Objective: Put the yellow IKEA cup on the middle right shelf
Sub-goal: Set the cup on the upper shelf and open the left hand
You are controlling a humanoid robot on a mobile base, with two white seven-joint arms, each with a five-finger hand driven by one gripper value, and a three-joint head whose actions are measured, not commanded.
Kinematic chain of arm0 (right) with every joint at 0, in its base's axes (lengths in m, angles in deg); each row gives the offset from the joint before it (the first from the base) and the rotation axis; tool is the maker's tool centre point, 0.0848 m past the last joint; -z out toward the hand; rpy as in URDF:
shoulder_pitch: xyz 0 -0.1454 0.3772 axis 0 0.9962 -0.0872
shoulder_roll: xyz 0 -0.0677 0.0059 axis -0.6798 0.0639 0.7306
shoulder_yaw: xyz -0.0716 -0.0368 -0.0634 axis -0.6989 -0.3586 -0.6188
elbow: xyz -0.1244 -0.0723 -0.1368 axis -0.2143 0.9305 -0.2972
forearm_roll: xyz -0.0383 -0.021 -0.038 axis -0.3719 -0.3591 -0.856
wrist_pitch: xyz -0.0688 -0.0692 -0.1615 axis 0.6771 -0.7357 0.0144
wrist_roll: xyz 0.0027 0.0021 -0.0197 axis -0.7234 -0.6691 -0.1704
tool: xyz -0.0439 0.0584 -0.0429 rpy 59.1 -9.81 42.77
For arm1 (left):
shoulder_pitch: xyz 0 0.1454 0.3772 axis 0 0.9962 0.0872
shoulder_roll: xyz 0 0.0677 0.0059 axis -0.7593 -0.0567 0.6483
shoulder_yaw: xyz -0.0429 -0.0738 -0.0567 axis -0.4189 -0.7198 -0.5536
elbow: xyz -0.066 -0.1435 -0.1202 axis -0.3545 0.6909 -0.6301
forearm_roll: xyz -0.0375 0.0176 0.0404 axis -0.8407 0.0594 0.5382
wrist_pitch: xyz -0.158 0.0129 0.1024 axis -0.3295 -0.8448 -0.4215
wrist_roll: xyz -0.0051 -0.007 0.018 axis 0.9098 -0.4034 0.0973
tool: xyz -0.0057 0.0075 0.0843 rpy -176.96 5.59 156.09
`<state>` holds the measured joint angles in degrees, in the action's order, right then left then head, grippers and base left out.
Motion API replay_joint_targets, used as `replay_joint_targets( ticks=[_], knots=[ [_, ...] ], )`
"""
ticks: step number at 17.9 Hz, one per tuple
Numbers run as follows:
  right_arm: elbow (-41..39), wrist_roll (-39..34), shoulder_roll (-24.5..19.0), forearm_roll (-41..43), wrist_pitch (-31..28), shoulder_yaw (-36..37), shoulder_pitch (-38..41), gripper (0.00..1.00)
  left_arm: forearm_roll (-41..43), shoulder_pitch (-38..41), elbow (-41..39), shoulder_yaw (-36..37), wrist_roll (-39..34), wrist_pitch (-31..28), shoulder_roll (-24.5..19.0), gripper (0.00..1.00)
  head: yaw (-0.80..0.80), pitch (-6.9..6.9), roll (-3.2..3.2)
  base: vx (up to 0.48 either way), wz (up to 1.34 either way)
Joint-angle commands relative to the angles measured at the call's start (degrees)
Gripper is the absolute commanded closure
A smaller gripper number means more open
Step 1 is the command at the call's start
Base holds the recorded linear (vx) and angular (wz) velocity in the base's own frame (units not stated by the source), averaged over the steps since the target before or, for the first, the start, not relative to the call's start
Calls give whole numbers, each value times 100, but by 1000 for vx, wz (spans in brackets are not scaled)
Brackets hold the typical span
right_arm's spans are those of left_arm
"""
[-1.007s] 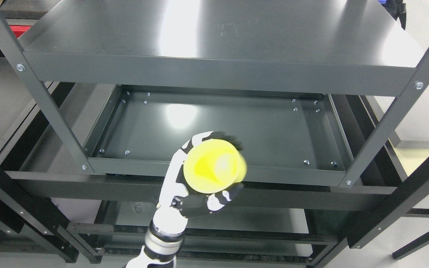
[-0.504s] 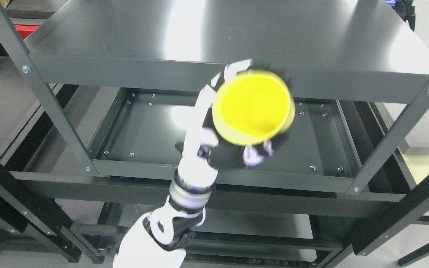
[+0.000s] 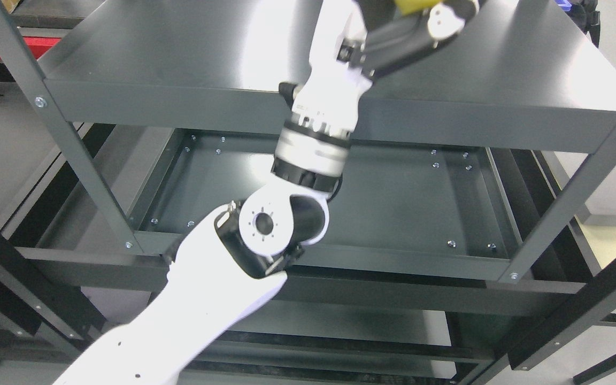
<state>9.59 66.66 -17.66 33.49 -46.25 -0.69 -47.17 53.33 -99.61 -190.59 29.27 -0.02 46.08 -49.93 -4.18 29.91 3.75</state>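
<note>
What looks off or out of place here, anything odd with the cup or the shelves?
The yellow cup sits in the left hand up over the top shelf, mostly cut off by the frame edge, not at the shelf below. No damage or spill shows.

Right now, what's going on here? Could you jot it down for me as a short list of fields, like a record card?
working arm: left, reaching up from the lower left
left hand: at the picture's top edge, above the top shelf, partly cut off
yellow cup: only a sliver shows, held in that hand
shelf below: nothing standing on the part that shows
right arm: not in view
cup placed: not yet
</note>
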Motion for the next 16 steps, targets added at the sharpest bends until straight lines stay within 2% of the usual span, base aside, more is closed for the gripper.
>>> replay_joint_targets(
  ticks=[1, 5, 8, 10, 12, 16],
  knots=[
    [1, -4, 100, 141, -4, -97, 79, 1, -78, -893, 324, -483, -361, -2673, -100, 100, 0, 0, 0, -7, -10],
    [1, -4, 100, 141, -4, -97, 79, 1, -61, -867, 404, -782, -949, -4239, -100, 100, 0, 0, 0, 0, 0],
    [1, -4, 100, 141, -4, -97, 79, 1, -34, -788, 500, -1045, -1003, -4400, -100, 99, 0, 0, 0, 0, 0],
    [1, -4, 100, 141, -4, -97, 79, 1, -52, -700, 501, -1178, -985, -4400, -100, 94, 0, 0, 0, 0, 0],
    [1, -4, 100, 141, -4, -97, 79, 1, -52, -630, 492, -1178, -942, -4409, -100, 77, 0, 0, 0, 0, 0],
    [1, -4, 100, 141, -4, -97, 79, 1, -52, -586, 466, -1196, -539, -4435, -100, 23, 0, 0, 0, 0, 0]
  ],
)
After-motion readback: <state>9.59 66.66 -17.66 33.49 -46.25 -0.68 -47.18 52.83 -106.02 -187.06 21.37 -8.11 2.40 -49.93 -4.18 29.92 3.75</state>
